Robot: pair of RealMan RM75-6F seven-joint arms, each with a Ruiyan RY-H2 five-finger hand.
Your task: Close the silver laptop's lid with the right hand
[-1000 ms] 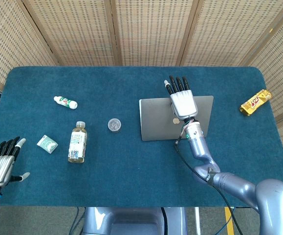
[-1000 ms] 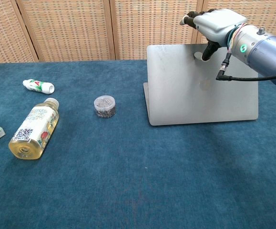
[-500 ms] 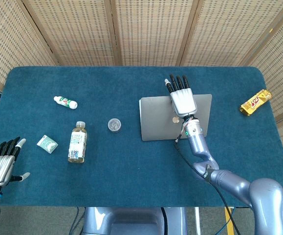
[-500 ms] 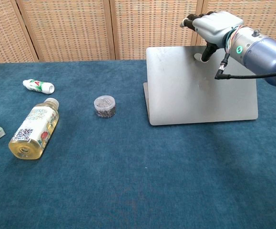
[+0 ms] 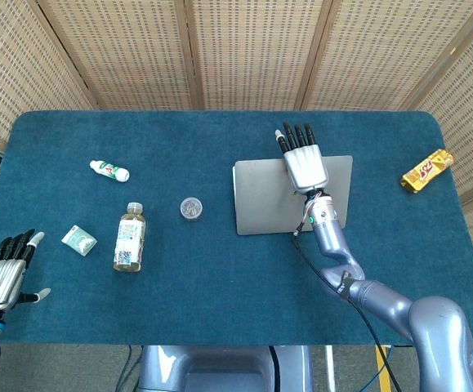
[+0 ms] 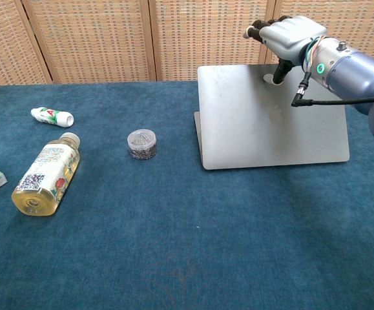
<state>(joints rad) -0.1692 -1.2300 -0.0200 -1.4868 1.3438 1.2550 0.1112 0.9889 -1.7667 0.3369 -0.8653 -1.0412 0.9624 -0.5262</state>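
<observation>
Laptop [image 6: 274, 123] sits mid-right on surface [image 5: 220, 278], lid partly raised, back facing me. My right hand [image 5: 304, 163] lies flat over lid's top edge, fingers [image 5: 295, 137] straight, holding nothing. Hinge runs left-right, so I'd push forward-down. Left hand [image 5: 3, 273] far off, spread, empty.

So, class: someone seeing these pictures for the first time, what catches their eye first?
Probably the right robot hand resting on the top edge of the half-open silver laptop, right of centre. Next, the gold snack packet at the table's far right, and the bottle lying on its side at left.
</observation>
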